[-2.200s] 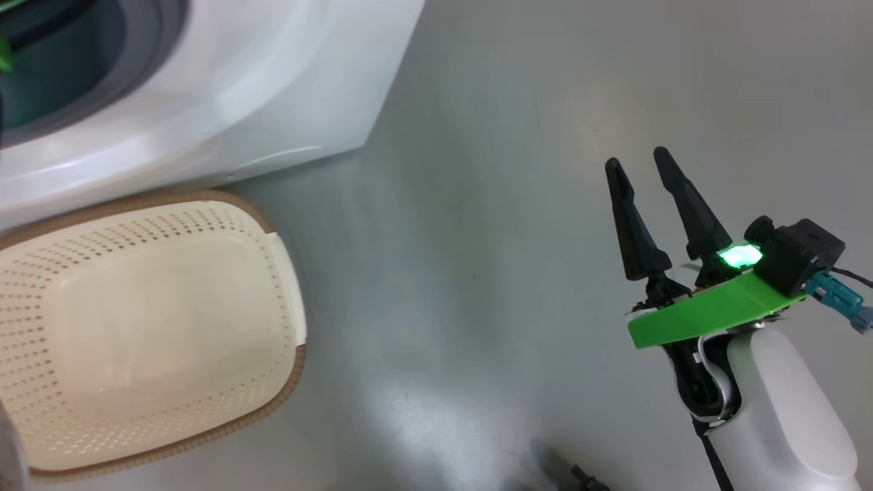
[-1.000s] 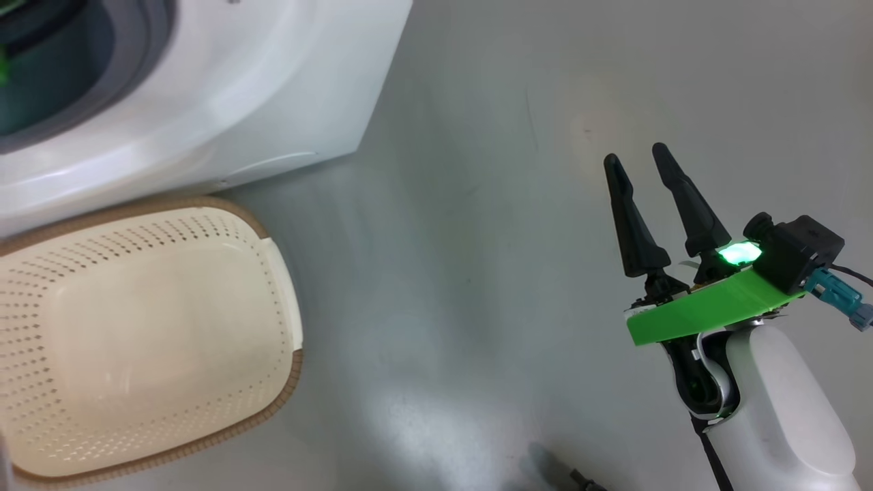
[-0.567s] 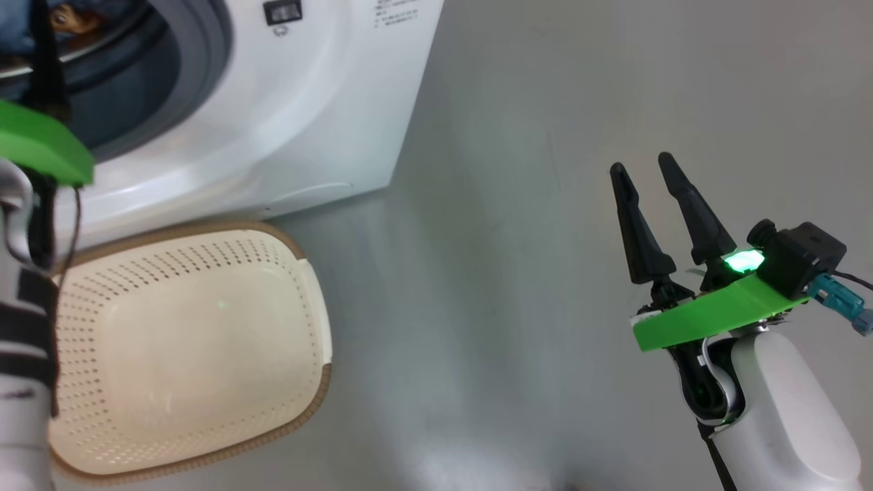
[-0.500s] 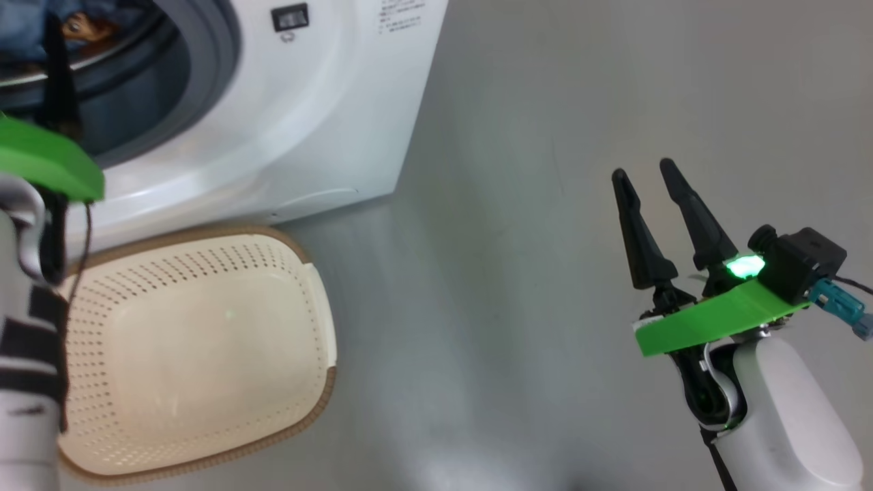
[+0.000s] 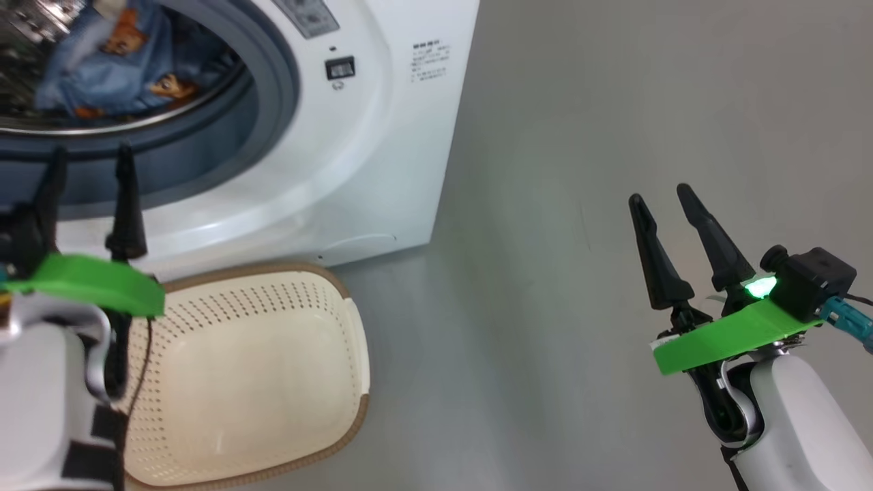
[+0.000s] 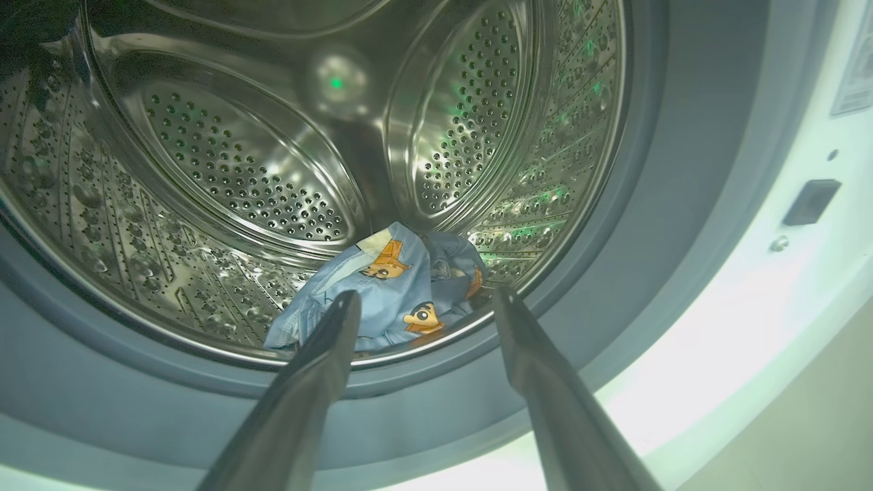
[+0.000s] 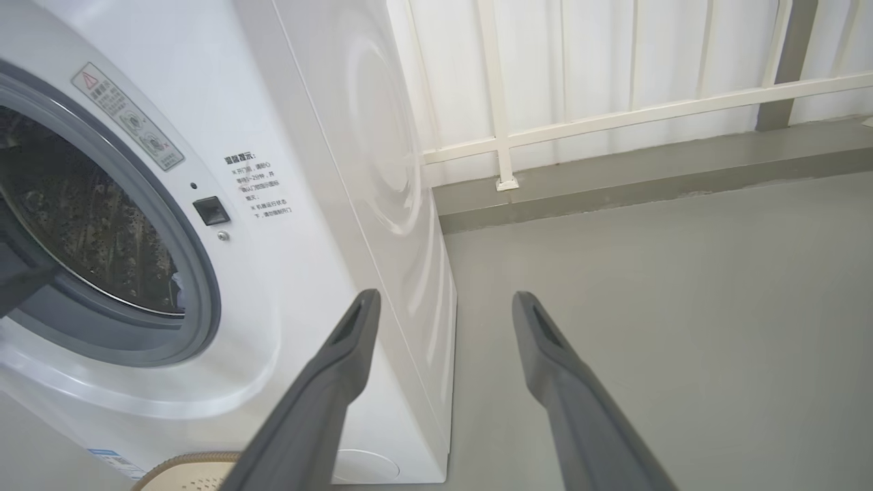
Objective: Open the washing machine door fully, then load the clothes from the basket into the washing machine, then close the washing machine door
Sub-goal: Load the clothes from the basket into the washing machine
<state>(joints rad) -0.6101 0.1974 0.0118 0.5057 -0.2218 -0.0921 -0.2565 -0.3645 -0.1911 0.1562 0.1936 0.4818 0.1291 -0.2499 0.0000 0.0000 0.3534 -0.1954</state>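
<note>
Pull left gripper (image 5: pixel 91 151), fingers apart, empty, back from washer (image 5: pixel 382 170) mouth; check clothes (image 6: pixel 382 286) clear washer rim; swing door shut with right gripper (image 5: pixel 660 194), likewise spread.

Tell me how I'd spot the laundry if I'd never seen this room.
Find the white washing machine with its round opening. At the bottom of its perforated steel drum lie the clothes, a crumpled bundle. It is light-blue fabric with orange-brown cartoon figures, unlike the bare metal around it.

Grey floor (image 5: pixel 580 102), white railing (image 7: pixel 492 68), grey kerb (image 7: pixel 614 179) below it
</note>
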